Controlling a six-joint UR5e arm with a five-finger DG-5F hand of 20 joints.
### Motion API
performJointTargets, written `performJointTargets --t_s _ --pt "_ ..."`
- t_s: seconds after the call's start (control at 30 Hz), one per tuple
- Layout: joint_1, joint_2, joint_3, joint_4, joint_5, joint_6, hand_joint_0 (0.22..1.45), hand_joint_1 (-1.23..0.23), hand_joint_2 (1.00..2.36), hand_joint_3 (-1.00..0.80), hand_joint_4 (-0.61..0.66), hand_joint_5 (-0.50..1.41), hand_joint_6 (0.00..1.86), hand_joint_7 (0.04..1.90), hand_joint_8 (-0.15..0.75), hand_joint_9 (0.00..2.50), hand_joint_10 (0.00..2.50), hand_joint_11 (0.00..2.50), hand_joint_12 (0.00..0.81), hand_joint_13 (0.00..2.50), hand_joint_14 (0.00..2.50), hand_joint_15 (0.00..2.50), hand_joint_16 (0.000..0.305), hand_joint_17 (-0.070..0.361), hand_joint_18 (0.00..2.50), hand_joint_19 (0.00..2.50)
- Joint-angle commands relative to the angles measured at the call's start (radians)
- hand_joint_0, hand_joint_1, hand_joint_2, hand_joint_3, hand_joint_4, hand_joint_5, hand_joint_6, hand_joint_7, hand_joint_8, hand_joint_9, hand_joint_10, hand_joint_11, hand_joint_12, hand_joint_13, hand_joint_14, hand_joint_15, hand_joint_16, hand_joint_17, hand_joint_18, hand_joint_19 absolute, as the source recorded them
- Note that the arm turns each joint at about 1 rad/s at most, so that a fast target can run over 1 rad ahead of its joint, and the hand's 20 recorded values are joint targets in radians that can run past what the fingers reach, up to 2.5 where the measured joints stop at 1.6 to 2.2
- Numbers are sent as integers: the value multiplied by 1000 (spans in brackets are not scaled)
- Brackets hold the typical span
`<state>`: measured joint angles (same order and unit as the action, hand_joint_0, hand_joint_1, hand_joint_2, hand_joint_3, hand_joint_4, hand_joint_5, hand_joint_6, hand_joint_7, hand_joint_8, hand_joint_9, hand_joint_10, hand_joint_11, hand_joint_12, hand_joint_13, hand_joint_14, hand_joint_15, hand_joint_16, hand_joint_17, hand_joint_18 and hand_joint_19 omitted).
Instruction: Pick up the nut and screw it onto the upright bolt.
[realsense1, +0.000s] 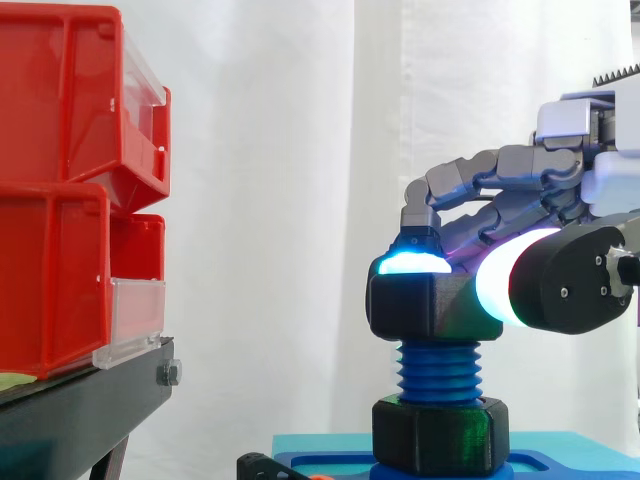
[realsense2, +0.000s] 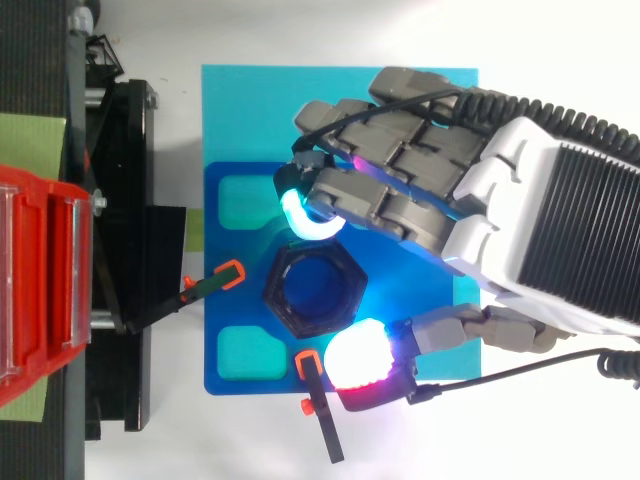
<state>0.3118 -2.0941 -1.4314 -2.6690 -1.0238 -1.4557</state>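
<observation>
**Holding the nut at the top of the upright bolt**

Position of work: the blue threaded bolt (realsense1: 438, 372) stands upright on a blue base (realsense2: 225, 312), which lies on a teal mat (realsense2: 250, 110). The black hexagonal nut (realsense1: 410, 305) sits at the bolt's top end, about level. Bare thread shows below it, down to a second black nut (realsense1: 440, 435) seated at the foot of the bolt.

Hand: the hand (realsense1: 520, 170) reaches in from the right and pinches the nut. A curled finger's cyan pad (realsense1: 412, 263) bears on the nut's far flank, and the thumb's white pad (realsense1: 497, 280) presses against its right flank.

Surroundings: two orange-tipped clamps (realsense2: 228, 274) rest at the base's edge. Red bins (realsense1: 60, 200) on a black stand (realsense1: 80, 400) stand well apart, to the left.
</observation>
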Motion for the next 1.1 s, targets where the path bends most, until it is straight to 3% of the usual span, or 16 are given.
performJointTargets --t_s 0.0,1.07 --pt "-2 0 0 0 -7 0 519 -550 1000 -500 206 -151 500 1241 255 513 0 0 283 660 0 19 38 85 569 146" --pt "-11 -1 -18 3 -27 1 521 -548 1000 -500 199 -150 500 1235 256 528 0 0 282 657 0 22 38 85 577 162"
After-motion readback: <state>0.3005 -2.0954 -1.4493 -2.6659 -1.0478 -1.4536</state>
